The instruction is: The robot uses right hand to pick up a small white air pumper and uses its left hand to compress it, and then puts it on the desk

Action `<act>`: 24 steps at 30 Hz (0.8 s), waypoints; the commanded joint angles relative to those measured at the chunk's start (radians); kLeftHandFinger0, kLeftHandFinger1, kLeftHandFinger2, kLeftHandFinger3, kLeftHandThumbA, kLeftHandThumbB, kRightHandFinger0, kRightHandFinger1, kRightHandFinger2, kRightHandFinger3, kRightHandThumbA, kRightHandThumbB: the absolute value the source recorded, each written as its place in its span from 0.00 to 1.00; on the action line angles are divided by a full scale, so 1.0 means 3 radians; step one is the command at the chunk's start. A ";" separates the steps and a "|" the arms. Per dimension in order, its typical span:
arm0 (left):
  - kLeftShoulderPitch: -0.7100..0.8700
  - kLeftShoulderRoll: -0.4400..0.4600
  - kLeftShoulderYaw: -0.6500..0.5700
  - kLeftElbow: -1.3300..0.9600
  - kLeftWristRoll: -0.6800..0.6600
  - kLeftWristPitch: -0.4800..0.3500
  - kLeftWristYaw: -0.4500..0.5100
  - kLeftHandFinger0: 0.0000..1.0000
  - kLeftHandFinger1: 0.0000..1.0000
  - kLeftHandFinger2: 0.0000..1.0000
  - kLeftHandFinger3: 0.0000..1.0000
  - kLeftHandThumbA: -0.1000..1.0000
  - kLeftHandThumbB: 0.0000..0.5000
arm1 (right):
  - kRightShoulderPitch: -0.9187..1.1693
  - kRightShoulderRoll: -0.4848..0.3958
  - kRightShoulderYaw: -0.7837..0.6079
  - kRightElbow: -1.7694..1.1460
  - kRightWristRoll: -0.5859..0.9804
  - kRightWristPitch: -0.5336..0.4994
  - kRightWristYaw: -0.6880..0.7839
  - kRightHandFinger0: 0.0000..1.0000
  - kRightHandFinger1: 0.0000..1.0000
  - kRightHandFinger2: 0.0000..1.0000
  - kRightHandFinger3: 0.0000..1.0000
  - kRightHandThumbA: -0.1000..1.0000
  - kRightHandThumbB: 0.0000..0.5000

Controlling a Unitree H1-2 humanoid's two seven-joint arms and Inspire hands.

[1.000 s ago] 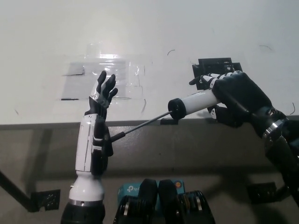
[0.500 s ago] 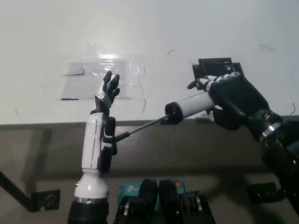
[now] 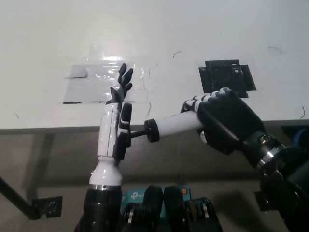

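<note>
Head view: the black right hand (image 3: 223, 121) is wrapped around the rear of the small white cylindrical air pumper (image 3: 174, 126), its fingers curled over the top of the white barrel and pinching it firmly, so that the tube lies almost level and points away from the palm toward the robot's left. The pumper is held in the air in front of the near edge of the white bench (image 3: 154, 43), not resting on it. At the far end of the barrel from the right hand sits a black round cap (image 3: 151, 130), and from that cap a short length of thin dark rod (image 3: 137, 134) runs on to the white left hand (image 3: 117, 123).

The left hand stands upright with its palm side turned toward the pumper; its dark fingers (image 3: 125, 77) are spread apart and point up and away, gripping nothing, while the flat of the hand meets the end of the rod. Only a little rod shows between the cap and the left palm.

Beyond the left hand's fingertips, on the bench, lies a patch of clear glossy tape (image 3: 104, 82) stuck over a grey area. Beyond the right hand, a flat black square marker (image 3: 226, 76) lies on the bench top, just past the knuckles.
</note>
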 commanded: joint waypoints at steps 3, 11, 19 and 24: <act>-0.0150 -0.0219 -0.0137 0.0112 0.0145 0.0108 0.0089 1.00 1.00 1.00 1.00 1.00 0.54 | -0.0071 0.0106 0.0013 -0.0128 -0.0003 -0.0063 0.0099 0.00 0.05 0.28 0.12 0.00 0.42; -0.0152 -0.0176 -0.0180 0.0071 0.0148 0.0156 0.0110 1.00 1.00 1.00 1.00 1.00 0.54 | -0.0096 0.0103 -0.0008 -0.0020 -0.0066 -0.0075 0.0133 0.00 0.14 0.46 0.03 0.00 0.39; 0.0023 0.0116 0.0084 -0.0089 -0.0033 0.0083 0.0089 1.00 1.00 1.00 1.00 1.00 0.56 | -0.0145 -0.0046 -0.0167 0.0386 0.0001 -0.0197 -0.0153 0.00 0.44 0.72 0.70 0.00 0.31; 0.0231 0.0427 0.0452 -0.0252 -0.0328 -0.0017 0.0057 1.00 1.00 1.00 1.00 1.00 0.52 | -0.0209 -0.0157 -0.0340 0.0748 0.0086 -0.0257 -0.0308 0.03 0.47 0.73 0.76 0.00 0.36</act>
